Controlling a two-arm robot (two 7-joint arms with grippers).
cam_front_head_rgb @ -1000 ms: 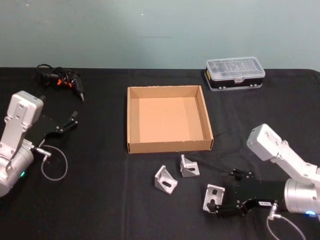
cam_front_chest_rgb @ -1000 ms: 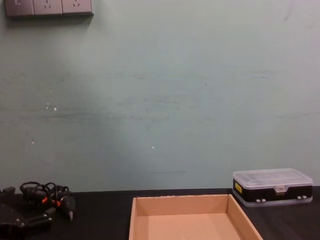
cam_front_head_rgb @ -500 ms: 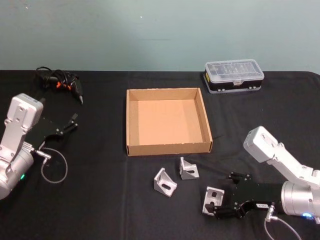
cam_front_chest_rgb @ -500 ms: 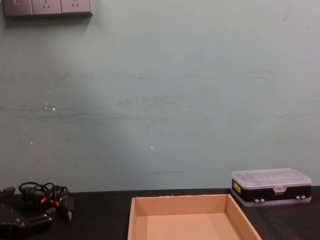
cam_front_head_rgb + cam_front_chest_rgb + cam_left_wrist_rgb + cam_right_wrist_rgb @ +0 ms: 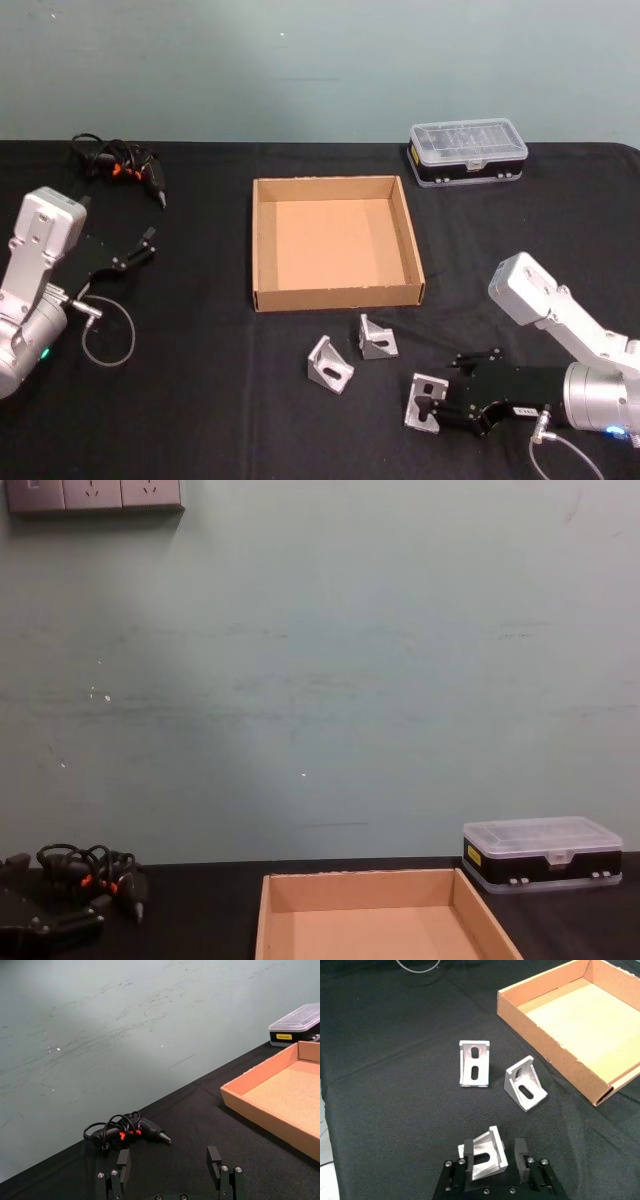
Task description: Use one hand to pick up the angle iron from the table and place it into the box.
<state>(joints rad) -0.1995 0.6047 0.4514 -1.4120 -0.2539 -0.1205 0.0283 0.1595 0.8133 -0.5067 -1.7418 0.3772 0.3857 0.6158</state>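
Observation:
Three silver angle irons lie on the black table [image 5: 200, 400] in front of the tan box [image 5: 258, 245]: one at the left [image 5: 330, 364], one near the box wall [image 5: 378, 338], one nearest me [image 5: 427, 403]. My right gripper [image 5: 438, 401] is low at the front right, open, its fingers on either side of the nearest angle iron [image 5: 487, 1156]. One finger touches the iron; a small gap remains at the other finger [image 5: 521, 1156]. The other two irons [image 5: 474, 1064] [image 5: 525, 1090] lie beyond it, before the box [image 5: 545, 1055]. My left gripper [image 5: 138, 246] rests open at the far left.
A small black case with a clear lid [image 5: 467, 150] stands behind the box at the right. A black tool with coiled cable [image 5: 120, 160] lies at the back left, ahead of the left gripper [image 5: 169, 1162]. The box [image 5: 370, 885] holds nothing.
The right gripper has stayed in place; its fingers still straddle the nearest angle iron, and they have narrowed. The left arm and the other two irons have stayed put.

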